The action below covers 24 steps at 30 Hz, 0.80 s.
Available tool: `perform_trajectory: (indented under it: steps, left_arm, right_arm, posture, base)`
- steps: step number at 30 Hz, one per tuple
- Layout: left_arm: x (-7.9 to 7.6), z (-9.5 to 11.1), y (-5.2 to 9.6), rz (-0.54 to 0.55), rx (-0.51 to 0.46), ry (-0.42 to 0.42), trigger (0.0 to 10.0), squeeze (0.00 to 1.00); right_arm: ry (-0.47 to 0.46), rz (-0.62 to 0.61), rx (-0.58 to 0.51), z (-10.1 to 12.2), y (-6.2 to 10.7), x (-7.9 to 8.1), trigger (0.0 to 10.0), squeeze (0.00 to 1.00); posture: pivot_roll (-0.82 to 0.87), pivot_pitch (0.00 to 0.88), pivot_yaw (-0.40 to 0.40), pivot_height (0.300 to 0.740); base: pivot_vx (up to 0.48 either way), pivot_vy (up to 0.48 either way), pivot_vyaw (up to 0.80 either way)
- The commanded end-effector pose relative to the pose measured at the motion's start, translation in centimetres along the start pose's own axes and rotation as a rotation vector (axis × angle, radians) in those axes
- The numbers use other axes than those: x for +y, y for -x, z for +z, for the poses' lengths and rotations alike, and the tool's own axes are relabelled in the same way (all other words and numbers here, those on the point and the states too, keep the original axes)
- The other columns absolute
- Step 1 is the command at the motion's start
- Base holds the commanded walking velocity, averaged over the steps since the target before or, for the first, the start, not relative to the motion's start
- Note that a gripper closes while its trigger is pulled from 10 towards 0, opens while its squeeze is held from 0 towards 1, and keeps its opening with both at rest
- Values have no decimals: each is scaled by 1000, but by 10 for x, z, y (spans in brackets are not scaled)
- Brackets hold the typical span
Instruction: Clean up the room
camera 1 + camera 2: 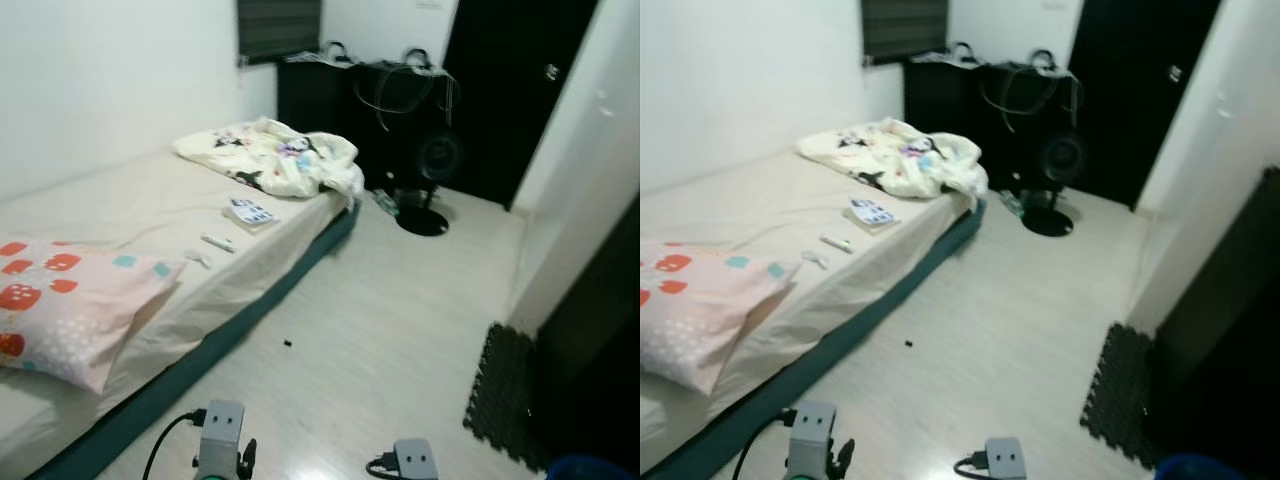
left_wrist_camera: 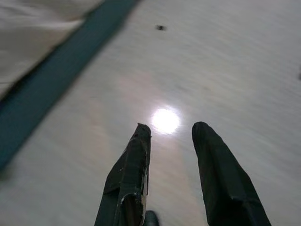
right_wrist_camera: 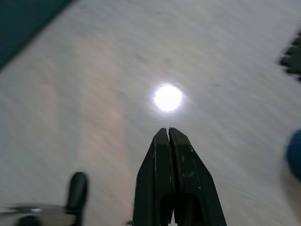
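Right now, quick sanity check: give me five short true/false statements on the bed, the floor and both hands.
1. The crumpled blanket lies at the far end of the bed. True.
2. The pillow is on the floor. False: it lies on the bed's near end.
3. The left hand is open over the floor. True.
4. The right hand is holding a bottle. False: its fingers are shut on nothing.
5. The fan stands on the bed. False: it stands on the floor past the bed.
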<state>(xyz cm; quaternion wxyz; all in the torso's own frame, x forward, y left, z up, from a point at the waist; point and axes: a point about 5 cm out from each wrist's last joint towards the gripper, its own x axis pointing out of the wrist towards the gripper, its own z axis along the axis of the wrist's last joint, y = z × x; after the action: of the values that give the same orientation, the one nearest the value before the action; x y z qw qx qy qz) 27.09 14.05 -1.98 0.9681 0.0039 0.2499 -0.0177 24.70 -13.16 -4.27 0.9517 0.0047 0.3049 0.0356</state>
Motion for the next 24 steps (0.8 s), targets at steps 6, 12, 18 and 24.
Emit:
perform_trajectory:
  steps: [6, 12, 18, 24]
  left_arm:
    - [-1, -9, 3, 1, 33, 8, 10000, 0]
    - [-1, -8, 2, 0, 30, 8, 10000, 0]
    - [-1, -8, 2, -2, 28, 9, 10000, 0]
    - [-2, -8, 3, -4, 30, 10, 10000, 0]
  right_arm:
    - [-6, -3, 36, -10, 3, -1, 10000, 0]
    - [-9, -2, 35, -10, 3, 0, 10000, 0]
    - [-10, -3, 35, -10, 3, 0, 10000, 0]
    - [-8, -4, 35, -10, 3, -1, 10000, 0]
  posture:
    - [28, 9, 37, 740]
    - [29, 7, 40, 740]
    - [27, 9, 40, 740]
    - [26, 8, 39, 740]
  base:
    - [262, 0, 0]
    - [262, 0, 0]
    - [259, 0, 0]
    - [262, 0, 0]
